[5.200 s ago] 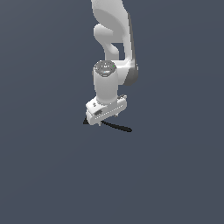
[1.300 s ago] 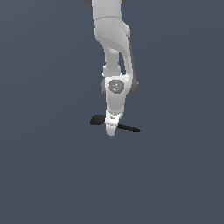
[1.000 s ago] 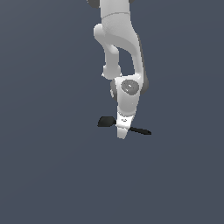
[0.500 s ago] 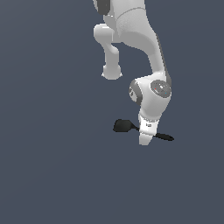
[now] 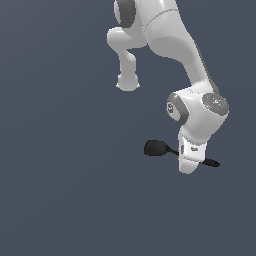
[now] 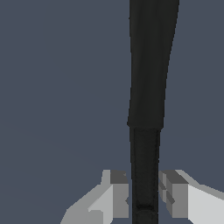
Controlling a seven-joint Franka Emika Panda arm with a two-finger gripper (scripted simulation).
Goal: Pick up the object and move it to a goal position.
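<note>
While held roughly level in the exterior view, spatula (image 5: 159, 148) lies with its long axis across the frame, rounded head toward that view's left, thin handle tip poking out at that view's right. Gripper (image 5: 187, 165) clamped nearly closed around the handle, well off any surface. Fingers hidden side-on in the exterior view; both pads (image 6: 117, 194) seen pressing the black shaft (image 6: 145, 175) only in the wrist view, head out of frame there.

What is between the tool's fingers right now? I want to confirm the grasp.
The black spatula's handle runs between the tool's fingers. In the exterior view the tool covers the mid-handle; only the head and the handle tip show.
</note>
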